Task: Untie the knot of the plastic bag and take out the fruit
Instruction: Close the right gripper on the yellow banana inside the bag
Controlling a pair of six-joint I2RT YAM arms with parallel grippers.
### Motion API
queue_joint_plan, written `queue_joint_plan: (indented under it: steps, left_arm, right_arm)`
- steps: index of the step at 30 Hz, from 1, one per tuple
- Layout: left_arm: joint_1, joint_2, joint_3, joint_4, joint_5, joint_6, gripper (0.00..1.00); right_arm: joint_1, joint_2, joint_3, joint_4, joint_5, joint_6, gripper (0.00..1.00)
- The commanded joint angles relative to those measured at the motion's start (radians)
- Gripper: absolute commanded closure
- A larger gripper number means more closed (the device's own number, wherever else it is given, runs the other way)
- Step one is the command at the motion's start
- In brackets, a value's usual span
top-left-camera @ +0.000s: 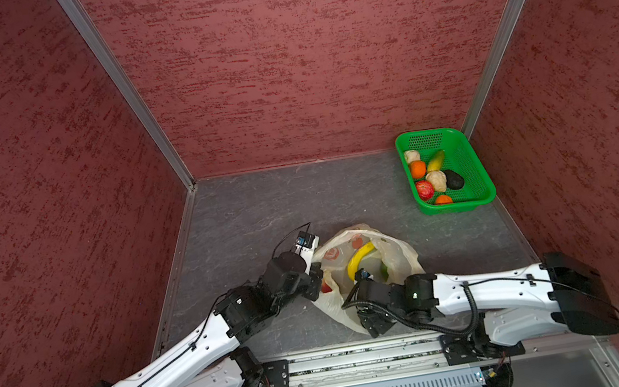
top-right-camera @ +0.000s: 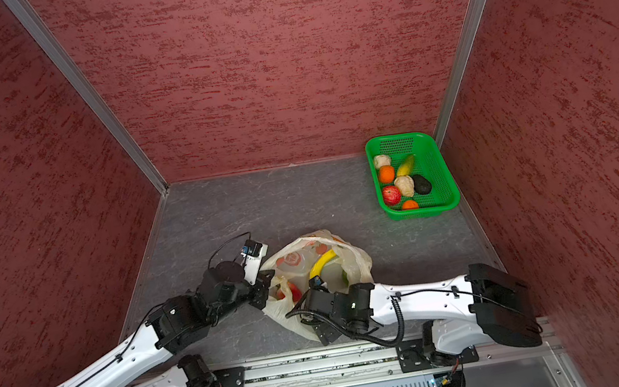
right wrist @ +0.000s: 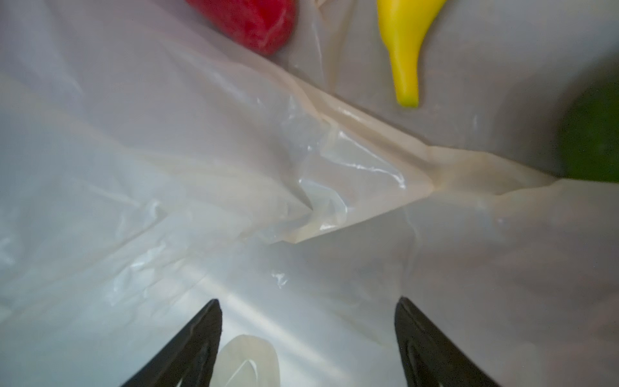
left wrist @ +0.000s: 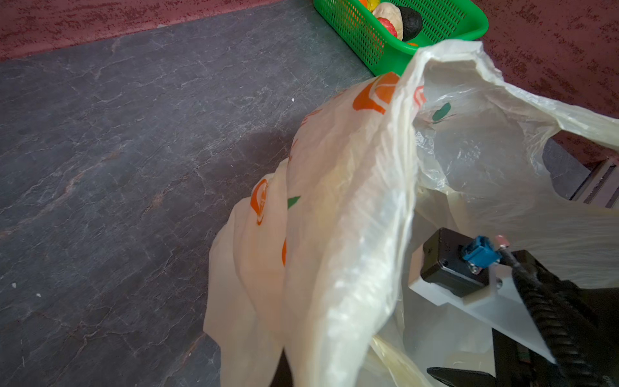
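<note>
Pinching the rim of the thin pale-yellow crinkly plastic bag (top-left-camera: 396, 253), the left hand (top-left-camera: 317, 284) is seen pressed together; the right hand (right wrist: 308, 301) is seen spread inside the bag.

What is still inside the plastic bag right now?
Inside the plastic bag: a yellow banana, a red fruit, a green fruit, and the open right gripper. Anything beneath the crumpled folds is hidden.

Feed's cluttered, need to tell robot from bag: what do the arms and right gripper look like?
Left arm and right arm: white shells, black joints. Thin black cable clipped along the left; coiled black cable on the right. Right gripper: black tapered fingers.
</note>
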State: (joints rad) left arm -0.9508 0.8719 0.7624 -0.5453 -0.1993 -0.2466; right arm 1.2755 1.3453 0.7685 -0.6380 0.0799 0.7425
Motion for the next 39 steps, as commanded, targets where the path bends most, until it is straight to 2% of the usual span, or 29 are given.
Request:
queue_joint_plan:
  steps: [1, 10, 15, 21, 27, 32, 39]
  left_arm:
    - [-0.002, -0.023, -0.030, 0.000, 0.010, -0.005, 1.00]
    - [-0.061, -0.058, -0.080, -0.047, -0.008, -0.034, 1.00]
    - [-0.092, -0.053, -0.068, -0.030, -0.016, -0.034, 1.00]
    - [-0.102, -0.025, -0.044, -0.005, -0.005, -0.028, 1.00]
    - [-0.104, -0.001, -0.025, 0.012, 0.003, -0.028, 1.00]
    - [-0.105, -0.006, -0.027, 0.010, 0.018, -0.041, 1.00]
    - [-0.111, -0.005, -0.029, 0.010, 0.031, -0.051, 1.00]
  right_arm:
    - [0.015, 0.011, -0.022, 0.032, 0.020, 0.064, 0.17]
    - [-0.014, -0.057, 0.055, -0.038, 0.095, 0.121, 0.05]
    - [-0.097, -0.088, 0.107, -0.038, 0.104, 0.179, 0.04]
    - [-0.173, -0.060, 0.155, -0.004, 0.117, 0.243, 0.04]
    - [-0.189, 0.013, 0.156, 0.057, 0.189, 0.355, 0.11]
    - [-0.198, 0.099, 0.208, 0.064, 0.243, 0.396, 0.16]
    - [-0.242, 0.213, 0.184, 0.165, 0.238, 0.434, 0.25]
